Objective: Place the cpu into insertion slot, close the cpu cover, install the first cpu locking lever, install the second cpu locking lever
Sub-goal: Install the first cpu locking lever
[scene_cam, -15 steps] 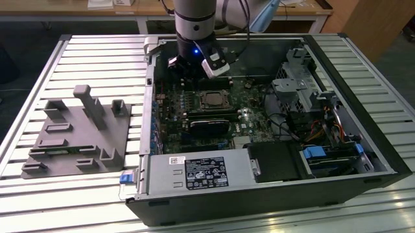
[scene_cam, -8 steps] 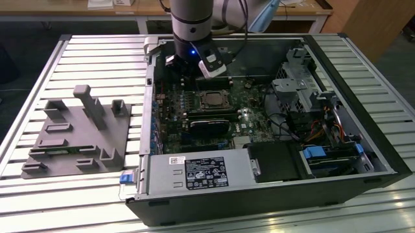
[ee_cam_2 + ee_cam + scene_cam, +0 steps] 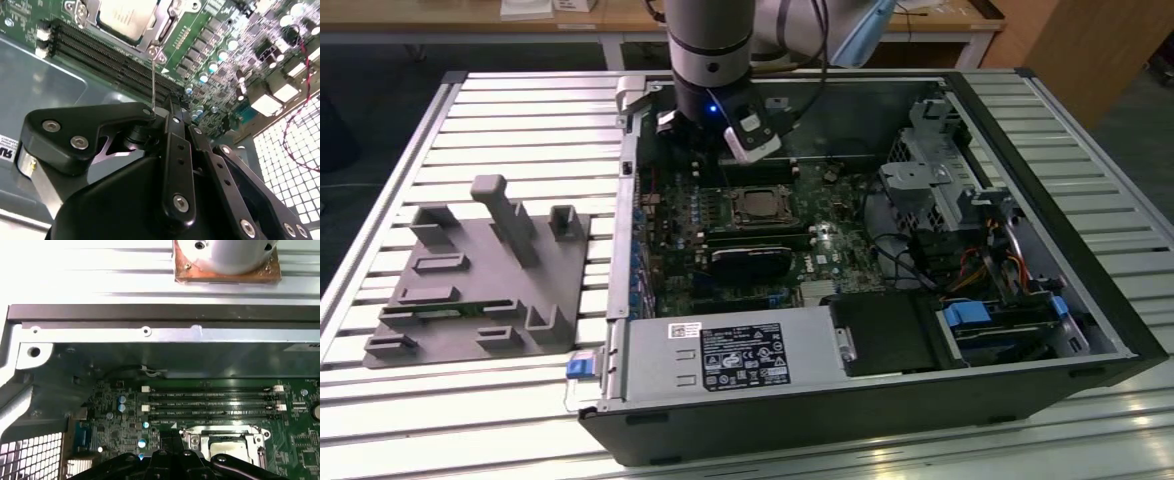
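Observation:
The cpu (image 3: 757, 206) lies flat in its socket on the green motherboard, its grey metallic top showing in both wrist views (image 3: 127, 17) (image 3: 227, 449). The silvery cpu cover (image 3: 165, 27) (image 3: 222, 430) is folded down around it. A thin silvery locking lever (image 3: 153, 80) rises from the socket's corner and ends beside the fingertips of my gripper (image 3: 159, 111). The gripper (image 3: 716, 160) hangs inside the case just behind the socket, its black fingers (image 3: 172, 442) drawn together.
The open computer case (image 3: 1121, 330) lies on a slatted table. Memory slots (image 3: 215, 402) run beside the socket, and a black fan card (image 3: 750, 262) sits in front of it. A power supply (image 3: 720, 355), a drive cage (image 3: 947, 190) and a grey fixture (image 3: 474, 275) are also here.

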Robot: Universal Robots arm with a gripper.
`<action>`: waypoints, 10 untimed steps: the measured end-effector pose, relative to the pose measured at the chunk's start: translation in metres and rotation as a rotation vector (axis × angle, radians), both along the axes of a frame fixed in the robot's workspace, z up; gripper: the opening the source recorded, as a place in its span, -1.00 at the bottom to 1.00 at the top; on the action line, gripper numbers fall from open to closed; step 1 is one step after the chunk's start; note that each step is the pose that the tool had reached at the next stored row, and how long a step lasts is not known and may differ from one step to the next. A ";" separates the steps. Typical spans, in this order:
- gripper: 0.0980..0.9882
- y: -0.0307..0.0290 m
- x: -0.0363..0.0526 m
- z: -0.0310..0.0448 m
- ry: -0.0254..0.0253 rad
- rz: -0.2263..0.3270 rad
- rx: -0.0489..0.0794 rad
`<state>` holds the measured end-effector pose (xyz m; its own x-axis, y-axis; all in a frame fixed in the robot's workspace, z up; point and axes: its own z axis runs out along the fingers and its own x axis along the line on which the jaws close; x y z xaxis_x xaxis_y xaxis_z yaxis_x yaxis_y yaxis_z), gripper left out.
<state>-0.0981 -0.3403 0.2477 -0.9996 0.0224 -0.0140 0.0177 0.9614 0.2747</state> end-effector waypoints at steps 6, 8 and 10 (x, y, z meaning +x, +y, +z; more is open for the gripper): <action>-0.98 -0.0006 -0.0006 -0.0003 0.0001 0.000 0.057; -0.98 -0.0006 -0.0006 -0.0006 0.0001 0.000 0.062; -0.98 -0.0006 0.0012 -0.0009 0.0002 0.000 0.062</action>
